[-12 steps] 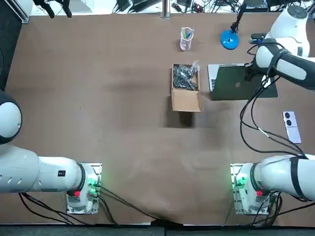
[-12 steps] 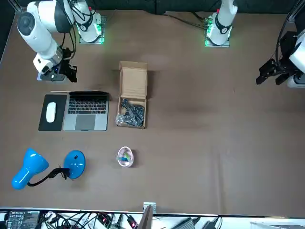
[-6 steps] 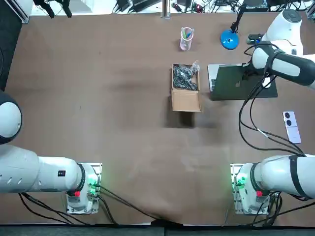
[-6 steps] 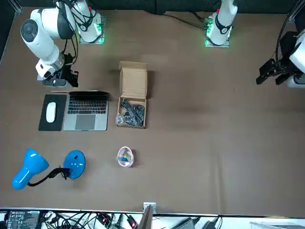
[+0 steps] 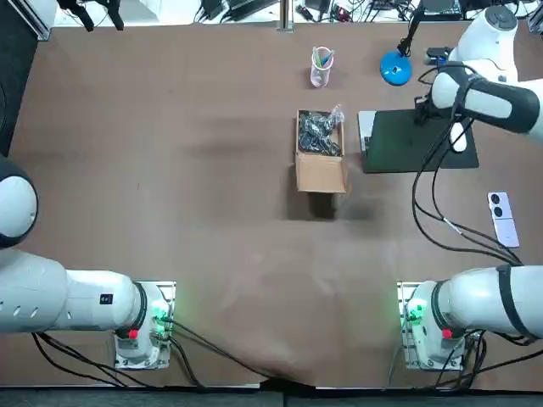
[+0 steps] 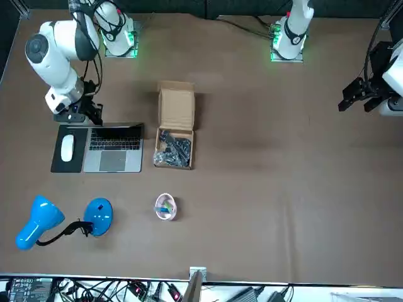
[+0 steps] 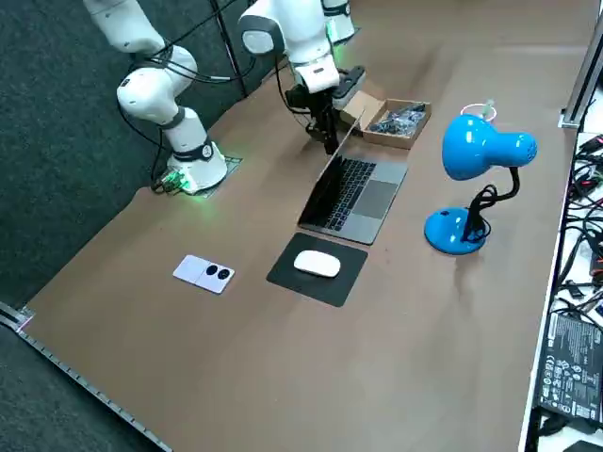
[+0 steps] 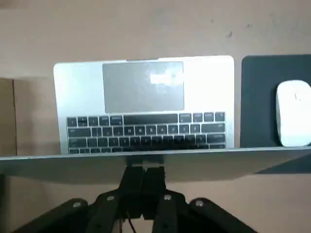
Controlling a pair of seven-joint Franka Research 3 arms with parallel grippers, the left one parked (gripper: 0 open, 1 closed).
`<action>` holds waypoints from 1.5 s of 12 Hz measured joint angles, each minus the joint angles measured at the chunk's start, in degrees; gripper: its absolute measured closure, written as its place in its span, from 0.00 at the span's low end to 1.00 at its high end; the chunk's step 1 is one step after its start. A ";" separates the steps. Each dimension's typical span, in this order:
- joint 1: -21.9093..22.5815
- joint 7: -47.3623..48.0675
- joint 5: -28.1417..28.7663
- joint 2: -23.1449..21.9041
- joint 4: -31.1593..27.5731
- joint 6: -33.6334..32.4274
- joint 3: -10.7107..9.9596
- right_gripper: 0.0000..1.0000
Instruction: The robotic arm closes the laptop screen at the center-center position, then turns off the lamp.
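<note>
Working across from the robot's left, the brown table top (image 5: pixel 170 170) gives me a wide bare stretch right up to the open cardboard box (image 5: pixel 320 157) with dark bagged parts in it, and beyond that box stands a small clear cup (image 5: pixel 321 66) near the far edge. Just to the right of the box sits the silver laptop (image 7: pixel 353 193), lid up and leaning over its keyboard, with only a narrow strip of table between the two. The right gripper (image 7: pixel 328 137) is behind the lid's top edge, about midway along it; the wrist camera shows its fingers (image 8: pixel 133 182) pressed together with nothing between them, just under that edge. The blue desk lamp (image 7: pixel 476 155) stands beyond the laptop near the far edge, close to the cables there. Right of the laptop, a white mouse (image 7: pixel 317 265) lies on a black mouse pad (image 7: pixel 316 281) touching its side, and a white flip phone (image 5: pixel 502 216) lies well apart near the right edge. From overhead the lamp's head is cut off, the arm covers part of the mouse, and I cannot tell whether the lamp is lit.
</note>
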 joint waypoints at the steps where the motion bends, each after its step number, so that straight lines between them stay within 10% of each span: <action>1: -0.01 0.01 0.00 1.24 1.15 0.09 -0.01 0.98; 18: -0.03 0.07 0.01 23.50 13.19 9.69 -0.16 0.98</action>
